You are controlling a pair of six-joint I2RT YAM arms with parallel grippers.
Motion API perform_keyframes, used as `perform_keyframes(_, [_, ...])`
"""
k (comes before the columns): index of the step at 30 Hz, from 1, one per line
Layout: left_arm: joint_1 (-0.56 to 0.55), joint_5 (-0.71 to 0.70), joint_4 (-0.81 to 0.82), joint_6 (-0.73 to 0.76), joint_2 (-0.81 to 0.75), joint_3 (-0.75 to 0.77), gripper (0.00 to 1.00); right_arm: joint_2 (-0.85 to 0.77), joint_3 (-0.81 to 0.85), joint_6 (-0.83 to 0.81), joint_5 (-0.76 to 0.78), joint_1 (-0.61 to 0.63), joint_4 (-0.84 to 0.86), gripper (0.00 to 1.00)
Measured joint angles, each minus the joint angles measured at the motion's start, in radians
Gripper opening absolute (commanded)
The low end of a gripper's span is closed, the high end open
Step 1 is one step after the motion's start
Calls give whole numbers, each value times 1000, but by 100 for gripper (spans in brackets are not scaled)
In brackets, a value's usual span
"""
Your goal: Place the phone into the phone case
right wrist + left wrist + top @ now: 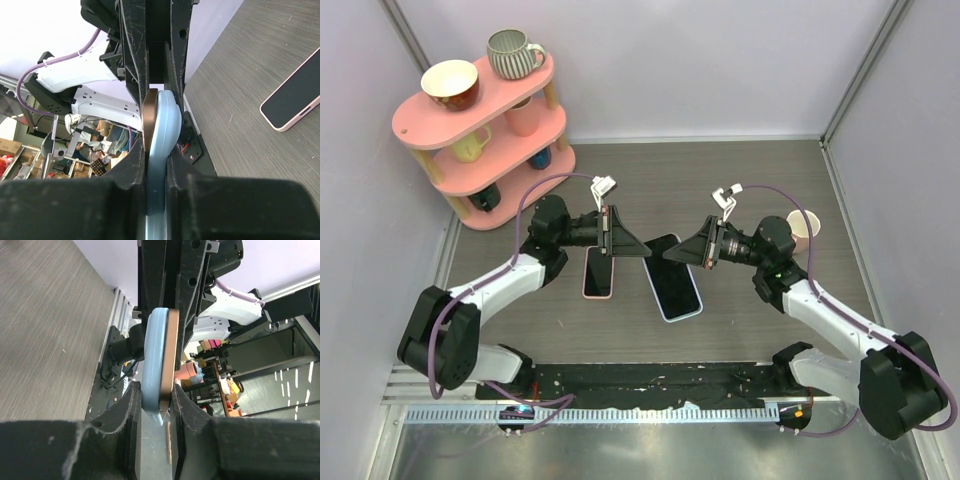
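A dark-screened phone (672, 285) lies face up in a light blue phone case (695, 310) at mid-table, held between both arms. My left gripper (642, 250) is shut on one long edge near its far end. There one finger presses the blue phone case (152, 360) and the other the phone's copper edge (171, 355). My right gripper (685, 256) is shut on the opposite edge, pinching the copper phone edge (149, 120) against the blue phone case (166, 130). Across the phone, each wrist view shows the other gripper: left gripper (157, 390), right gripper (156, 150).
A second phone in a pink case (598, 272) lies flat on the table just left of the held one, also seen as the pink-cased phone (292, 102). A pink shelf (480, 125) with mugs stands at the back left. A paper cup (803, 228) stands behind the right arm.
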Motion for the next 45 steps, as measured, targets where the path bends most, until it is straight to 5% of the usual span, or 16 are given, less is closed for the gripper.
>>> perform_keyframes(2, [0, 5, -6, 8, -1, 0, 47, 0, 1, -4, 2, 0, -7, 1])
perform_keyframes(5, [-2, 3, -48, 31, -9, 8, 65, -9, 1, -11, 16, 1, -6, 1])
perform_keyframes(14, [-27, -50, -147, 95, -130, -10, 76, -116, 1, -2, 123, 2, 53, 1])
perform_keyframes(19, [-93, -92, -154, 100, -134, -12, 71, -114, -2, 26, 173, 13, 109, 1])
perform_keyframes(22, [-135, -119, -152, 97, -116, -12, 47, -113, -13, 34, 198, 30, 141, 2])
perform_keyframes(27, [-156, -119, -86, 62, -82, -12, 2, -114, -37, 29, 233, 36, 132, 29])
perform_keyframes(31, [-156, -102, -49, 53, -69, -16, 0, -143, -26, 5, 258, 36, 39, 48])
perform_keyframes(34, [-156, -99, -33, 49, -67, -21, 0, -173, 25, -39, 262, 39, -85, 51])
perform_keyframes(39, [-156, -89, -2, 65, -69, -23, 0, -183, 116, -111, 270, 44, -243, 38])
perform_keyframes(45, [-155, -58, -8, 73, -71, -30, 0, -155, 134, -125, 261, 44, -269, 44])
